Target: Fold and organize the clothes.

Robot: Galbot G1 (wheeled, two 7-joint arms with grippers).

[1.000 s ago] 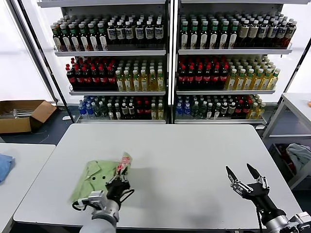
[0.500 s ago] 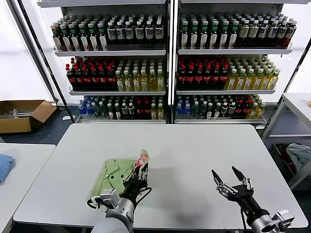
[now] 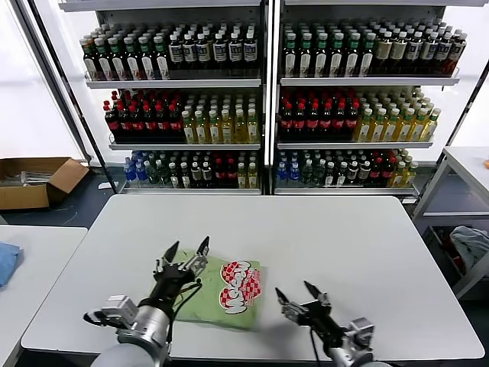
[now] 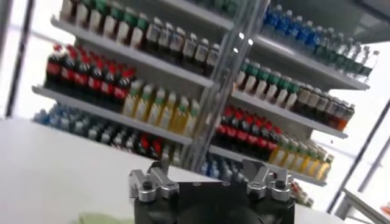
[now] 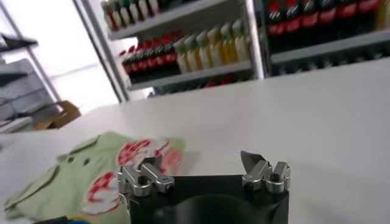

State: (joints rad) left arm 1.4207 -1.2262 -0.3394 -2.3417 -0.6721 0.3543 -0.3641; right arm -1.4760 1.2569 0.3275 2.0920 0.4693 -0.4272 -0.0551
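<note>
A light green shirt [image 3: 218, 294] lies folded on the white table [image 3: 328, 237], near the front edge, with its red-and-white checkered logo [image 3: 238, 286] facing up. My left gripper [image 3: 186, 251] is open and empty, well above the shirt's left part. My right gripper [image 3: 296, 293] is open and empty, low over the table just right of the shirt. The right wrist view shows the shirt [image 5: 79, 176] with its collar and logo beyond the open right gripper [image 5: 201, 161]. The left wrist view shows the open left gripper [image 4: 207, 173] and a sliver of green shirt [image 4: 100, 218].
Shelves of bottles [image 3: 263, 99] stand behind the table. A blue cloth [image 3: 6, 260] lies on a second table at the left. A cardboard box [image 3: 34, 180] sits on the floor at the back left. A side table [image 3: 466, 164] stands at the right.
My left gripper has let go of the shirt and opened; the lifted fold now lies flat, logo up. The shirt has shifted right. My right gripper has moved left, close to the shirt.
</note>
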